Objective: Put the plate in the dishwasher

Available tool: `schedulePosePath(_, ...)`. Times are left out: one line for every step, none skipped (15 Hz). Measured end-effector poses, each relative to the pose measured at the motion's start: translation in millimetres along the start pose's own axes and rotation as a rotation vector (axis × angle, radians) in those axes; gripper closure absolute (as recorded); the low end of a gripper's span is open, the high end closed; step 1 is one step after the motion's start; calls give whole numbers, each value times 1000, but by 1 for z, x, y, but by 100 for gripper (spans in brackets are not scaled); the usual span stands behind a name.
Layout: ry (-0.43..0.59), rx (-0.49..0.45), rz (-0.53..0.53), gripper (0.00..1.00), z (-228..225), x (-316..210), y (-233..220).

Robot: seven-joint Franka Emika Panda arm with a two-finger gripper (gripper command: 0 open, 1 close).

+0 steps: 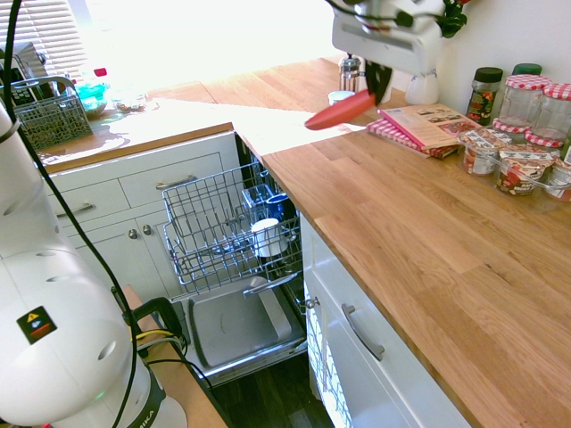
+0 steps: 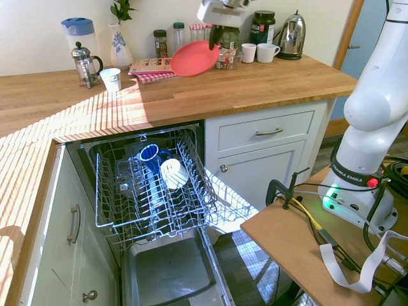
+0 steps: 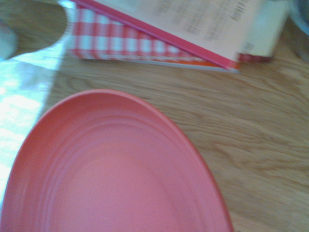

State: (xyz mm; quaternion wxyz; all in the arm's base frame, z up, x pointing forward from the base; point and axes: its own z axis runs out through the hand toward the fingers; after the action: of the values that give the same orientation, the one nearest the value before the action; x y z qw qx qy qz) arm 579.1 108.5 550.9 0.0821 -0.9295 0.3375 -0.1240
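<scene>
Gripper [image 2: 215, 43] pinches plate [image 2: 194, 58] by its rim, raised clear above the wooden counter [image 2: 255, 89].

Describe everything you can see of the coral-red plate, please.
The round coral-red plate, plain and apparently plastic, has a shallow raised rim and faint concentric rings inside. It looks whole. Tilted, it hangs in the air above the wooden worktop, pinched at one edge by the shut black claw; nothing else appears to touch it.
</scene>
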Motion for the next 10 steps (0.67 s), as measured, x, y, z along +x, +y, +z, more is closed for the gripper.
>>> schedulePosePath(41, -36, -48, 100, -20, -37, -41)
schedulePosePath(84, -69, -95, 100, -33, -81, -78)
schedulePosePath(131, -101, -145, 100, -37, -127, -112)
schedulePosePath(175, -132, -198, 100, -28, -169, -139)
schedulePosePath(215, -166, -256, 100, -8, -206, -159)
schedulePosePath(251, -204, -317, 100, 19, -237, -171)
schedulePosePath(278, -241, -379, 100, 48, -263, -177)
schedulePosePath(301, -277, -440, 100, 74, -288, -177)
schedulePosePath(320, -311, -502, 100, 97, -316, -172)
schedulePosePath(338, -343, -563, 100, 116, -345, -164)
